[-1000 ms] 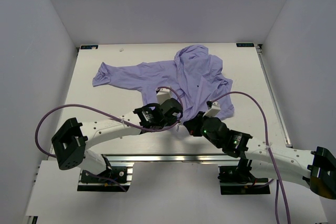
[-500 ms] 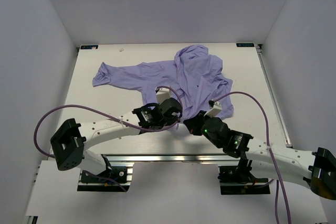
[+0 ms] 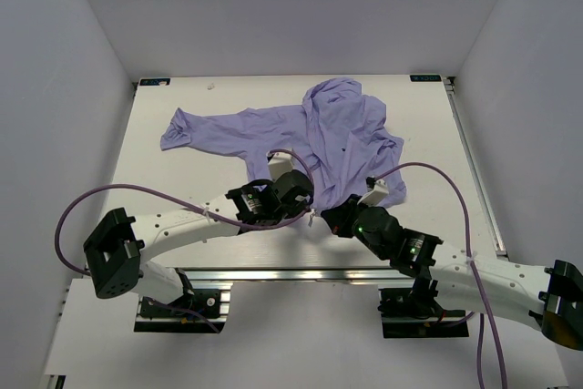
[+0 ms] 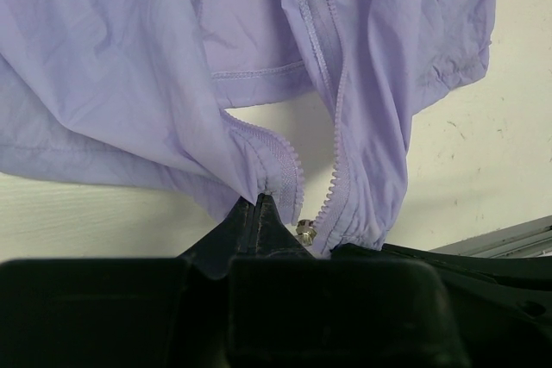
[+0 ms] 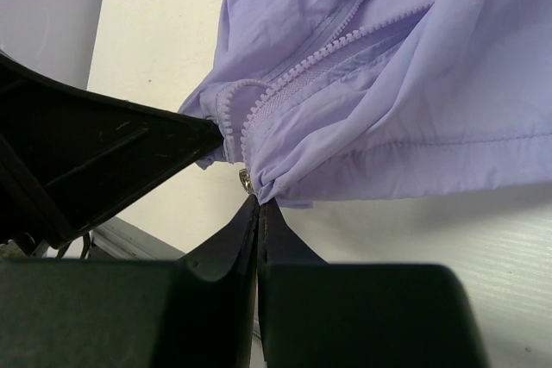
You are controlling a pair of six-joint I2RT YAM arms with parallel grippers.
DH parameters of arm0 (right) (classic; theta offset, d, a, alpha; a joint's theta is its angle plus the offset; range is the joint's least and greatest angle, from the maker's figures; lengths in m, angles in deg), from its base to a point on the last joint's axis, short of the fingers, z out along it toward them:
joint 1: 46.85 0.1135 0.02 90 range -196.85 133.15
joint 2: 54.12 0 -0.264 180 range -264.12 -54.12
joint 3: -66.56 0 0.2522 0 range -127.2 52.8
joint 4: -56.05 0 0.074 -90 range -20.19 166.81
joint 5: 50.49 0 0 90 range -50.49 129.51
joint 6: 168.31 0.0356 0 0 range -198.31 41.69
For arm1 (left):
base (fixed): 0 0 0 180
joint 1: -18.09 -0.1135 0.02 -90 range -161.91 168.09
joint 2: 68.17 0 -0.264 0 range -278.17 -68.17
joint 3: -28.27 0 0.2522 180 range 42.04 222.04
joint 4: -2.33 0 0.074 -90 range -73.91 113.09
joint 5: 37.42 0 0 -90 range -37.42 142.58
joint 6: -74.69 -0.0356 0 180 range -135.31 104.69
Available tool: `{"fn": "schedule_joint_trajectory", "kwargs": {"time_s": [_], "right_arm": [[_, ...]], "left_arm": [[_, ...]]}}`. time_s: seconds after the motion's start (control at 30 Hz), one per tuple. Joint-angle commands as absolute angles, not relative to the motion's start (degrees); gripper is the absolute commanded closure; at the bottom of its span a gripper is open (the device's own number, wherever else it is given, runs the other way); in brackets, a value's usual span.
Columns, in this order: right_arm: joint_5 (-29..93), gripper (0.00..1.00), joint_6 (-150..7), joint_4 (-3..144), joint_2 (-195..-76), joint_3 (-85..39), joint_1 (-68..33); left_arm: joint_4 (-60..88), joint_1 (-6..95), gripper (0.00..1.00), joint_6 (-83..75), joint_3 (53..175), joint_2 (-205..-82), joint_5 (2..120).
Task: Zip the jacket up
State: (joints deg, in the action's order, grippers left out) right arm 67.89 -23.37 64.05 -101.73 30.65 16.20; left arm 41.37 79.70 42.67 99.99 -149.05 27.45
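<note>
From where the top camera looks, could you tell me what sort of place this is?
Probably a robotics test cell: a white table boxed in by plain white walls, a left arm and a right arm mounted on a metal rail at its near edge, and a lavender jacket as the work piece.

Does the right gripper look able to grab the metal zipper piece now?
Probably not: the right gripper is shut on the jacket hem, though the zipper piece lies uncovered beside it.

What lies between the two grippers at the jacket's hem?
Between the left gripper and right gripper, both shut on the jacket, lies the zipper's bottom end with a small metal piece; both wrist views show it.
</note>
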Motion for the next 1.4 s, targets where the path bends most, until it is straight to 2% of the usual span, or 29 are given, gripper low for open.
{"fn": "schedule_joint_trajectory", "kwargs": {"time_s": [0.0,1.37], "right_arm": [[69.66,1.0,-22.76,62.26,-100.88,30.39,16.17],[67.9,1.0,-23.38,58.56,-102.98,29.86,16.17]], "left_arm": [[41.23,79.7,1.0,43.14,99.52,-146.13,25.95],[40.44,79.7,1.0,43.05,99.43,-146.3,26.56]]}}
